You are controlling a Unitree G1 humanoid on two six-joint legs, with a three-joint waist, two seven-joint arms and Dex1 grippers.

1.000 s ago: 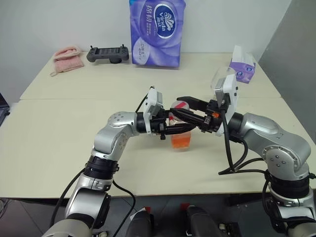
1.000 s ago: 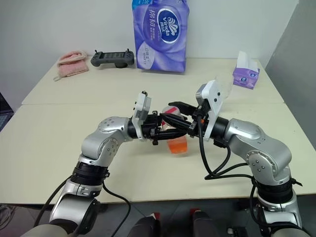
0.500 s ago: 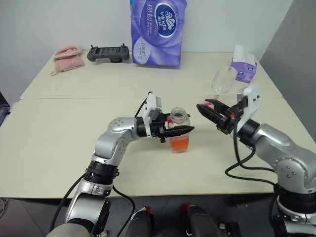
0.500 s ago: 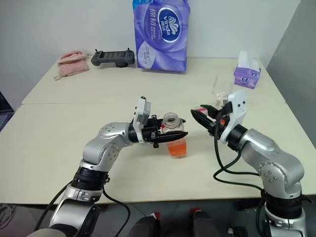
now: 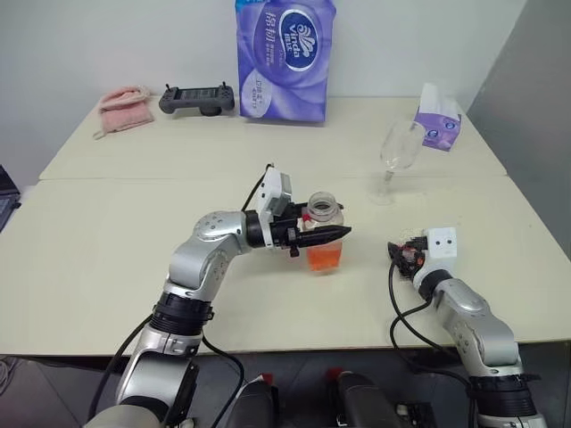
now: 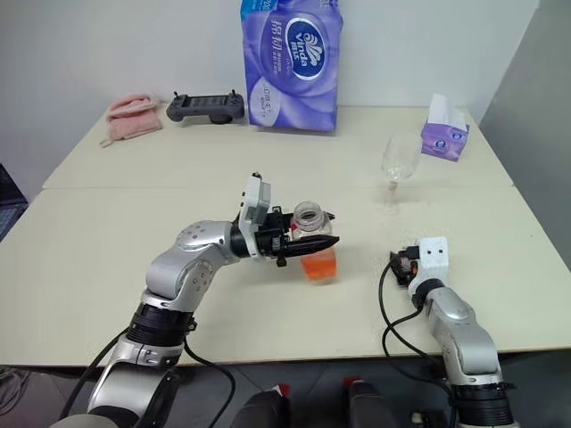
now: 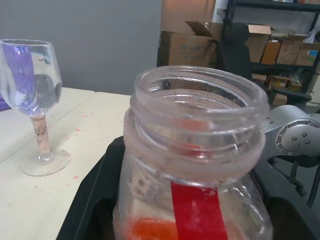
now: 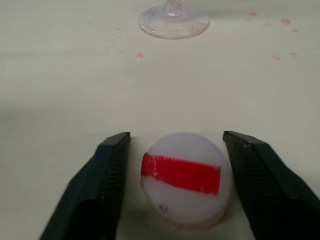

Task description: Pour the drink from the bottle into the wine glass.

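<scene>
Left gripper, frame centre, is clamped on the uncapped clear squarish plastic bottle holding orange-red drink. Right gripper, lower right, stands apart around a white red-striped cap on the table, seen in the right wrist view. Clear stemmed wine glass stands upper right.

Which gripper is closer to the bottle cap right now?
Right. The right gripper sits open around the cap lying on the table, fingers either side. The left gripper is off to its left, shut on the bottle.
</scene>
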